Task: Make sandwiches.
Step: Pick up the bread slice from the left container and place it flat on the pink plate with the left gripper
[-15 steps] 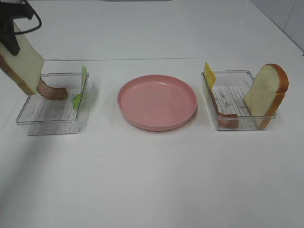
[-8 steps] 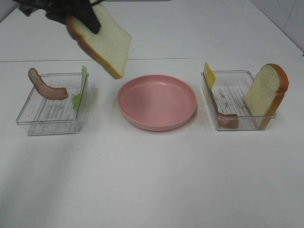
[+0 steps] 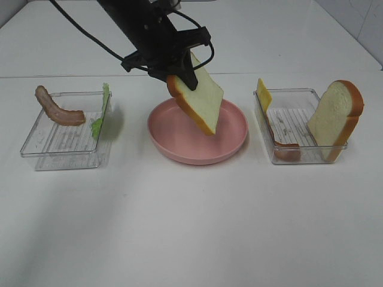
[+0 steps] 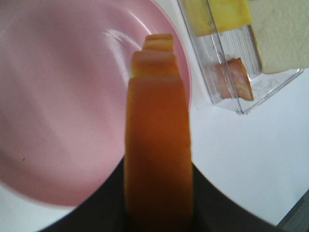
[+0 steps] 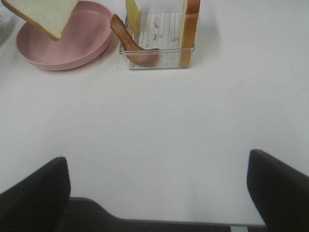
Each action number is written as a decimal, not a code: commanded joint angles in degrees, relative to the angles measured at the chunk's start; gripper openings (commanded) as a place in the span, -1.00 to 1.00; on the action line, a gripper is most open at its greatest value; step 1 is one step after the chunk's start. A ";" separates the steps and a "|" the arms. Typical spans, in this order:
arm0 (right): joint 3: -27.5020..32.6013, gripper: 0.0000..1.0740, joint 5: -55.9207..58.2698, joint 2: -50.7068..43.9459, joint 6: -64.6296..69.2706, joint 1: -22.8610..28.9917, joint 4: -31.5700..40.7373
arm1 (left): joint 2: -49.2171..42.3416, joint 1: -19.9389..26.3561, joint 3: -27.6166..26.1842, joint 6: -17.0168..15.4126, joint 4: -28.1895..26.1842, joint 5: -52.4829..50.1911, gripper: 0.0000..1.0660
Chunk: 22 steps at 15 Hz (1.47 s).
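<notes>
The left gripper [image 3: 178, 76] is nearly closed, pinching a bread slice [image 3: 200, 98] by the crust at its upper edge. The slice hangs tilted over the plate [image 3: 230, 140], and in the right wrist view it sits clear of the plate. It looks light and spongy, so a narrow pinch on the firmer crust should hold it. Held by one edge it will probably swing, and it likely needs to be let go low to land flat.

The right gripper [image 5: 157, 159] has its jaws spread wide and holds nothing, hovering over bare table [image 3: 191, 227].

The left tray [image 3: 36, 152] holds a bacon strip [image 3: 57, 110] propped on its far corner and lettuce [image 3: 103, 110] standing against the plate-side wall. The right tray [image 3: 299, 160] holds cheese [image 3: 263, 92] upright at its plate-side wall, a second bacon strip [image 3: 281, 143] slumped below it, and a second slice [image 3: 338, 116] leaning on the outer wall.
</notes>
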 commanded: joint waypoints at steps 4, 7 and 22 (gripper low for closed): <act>0.23 0.80 -0.40 -1.72 -0.17 -0.11 0.17 | 6.76 -0.17 -2.12 -2.41 -5.61 -4.76 -1.00; 0.23 0.80 -0.40 -1.72 -0.17 -0.11 0.17 | 8.42 -0.17 -2.01 -2.41 -6.93 -6.30 -1.00; 0.23 0.80 -0.40 -1.72 -0.17 -0.11 0.17 | 10.66 -0.17 -10.08 -7.51 -0.34 0.63 0.77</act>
